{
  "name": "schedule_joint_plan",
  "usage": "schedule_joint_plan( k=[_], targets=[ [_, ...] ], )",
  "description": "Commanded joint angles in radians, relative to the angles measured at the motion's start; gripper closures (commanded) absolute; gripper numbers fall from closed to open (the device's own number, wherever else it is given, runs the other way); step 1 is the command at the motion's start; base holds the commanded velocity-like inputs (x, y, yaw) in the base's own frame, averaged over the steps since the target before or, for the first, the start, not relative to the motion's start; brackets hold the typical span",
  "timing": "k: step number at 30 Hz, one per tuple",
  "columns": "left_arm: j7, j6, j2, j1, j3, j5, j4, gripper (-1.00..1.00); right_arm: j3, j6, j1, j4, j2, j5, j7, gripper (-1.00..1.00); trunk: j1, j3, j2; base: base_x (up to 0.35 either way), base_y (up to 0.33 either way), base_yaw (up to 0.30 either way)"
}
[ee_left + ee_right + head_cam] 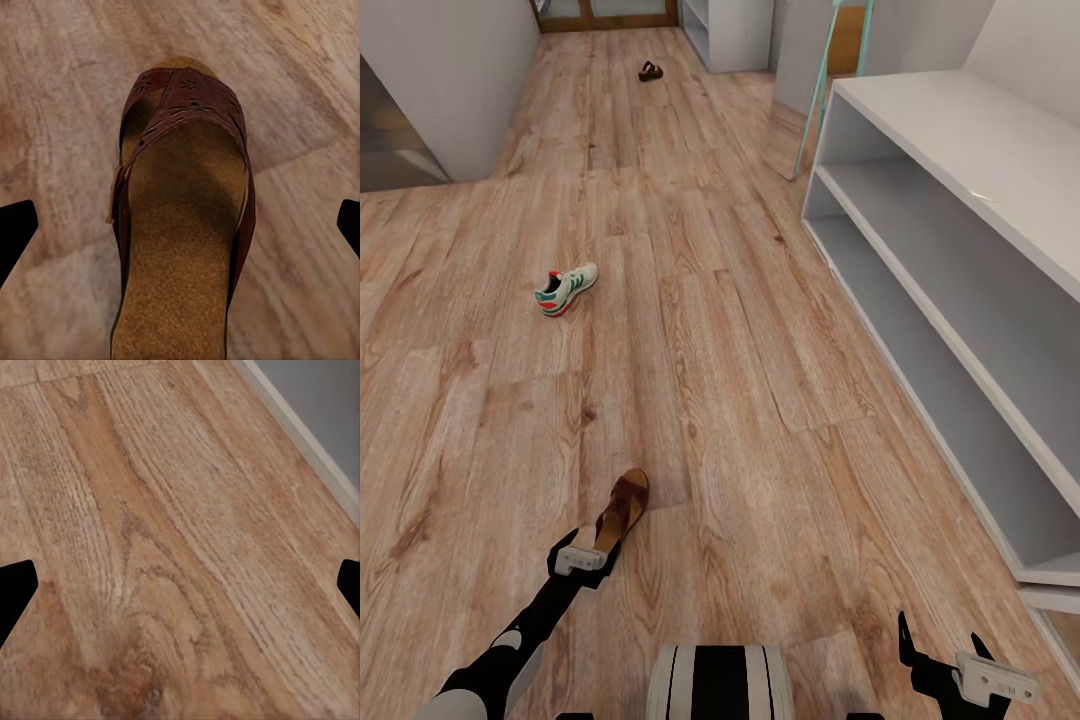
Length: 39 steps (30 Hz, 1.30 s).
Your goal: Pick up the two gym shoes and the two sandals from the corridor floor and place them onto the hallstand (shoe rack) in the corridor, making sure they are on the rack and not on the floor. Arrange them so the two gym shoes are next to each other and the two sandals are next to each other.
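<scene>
While the near sandal (623,510) lies flat on the corridor floor (760,380) just ahead of the robot, the left gripper (582,556) hangs over its heel end with its fingers (15,229) spread wide to either side of the tan footbed, gripping nothing. Further out on the planks a gym shoe (566,289) rests on its sole, and the second sandal (650,70) sits well beyond it, far down the corridor. Both tiers of the hallstand (960,130) on the right look bare where they show, so by my judgement no shoe has been racked and every placement is left to do. The right gripper (950,655) hovers over bare floor near the rack's base, fingers wide apart and empty
</scene>
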Motion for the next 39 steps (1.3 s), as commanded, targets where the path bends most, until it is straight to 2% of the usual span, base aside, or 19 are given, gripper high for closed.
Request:
schedule_joint_plan(
  k=[1,11,39],
  targets=[
    [0.000,0.000,0.000,0.000,0.000,0.000,0.000,-1.00,0.000,0.000,0.000,0.000,0.000,0.000,0.000,-1.00,0.000,0.000,0.000,0.000,0.000,0.000],
    [0.000,0.000,-0.001,0.000,0.000,0.000,0.000,-1.00,0.000,0.000,0.000,-0.001,0.000,0.000,0.000,-1.00,0.000,-0.006,0.000,0.000,0.000,0.000],
    [0.000,0.000,-0.001,-0.001,0.000,0.000,-0.003,-1.00,0.001,-0.001,0.001,-0.010,0.000,0.000,0.000,-1.00,0.000,-0.042,0.000,0.000,0.000,0.000]
  ],
)
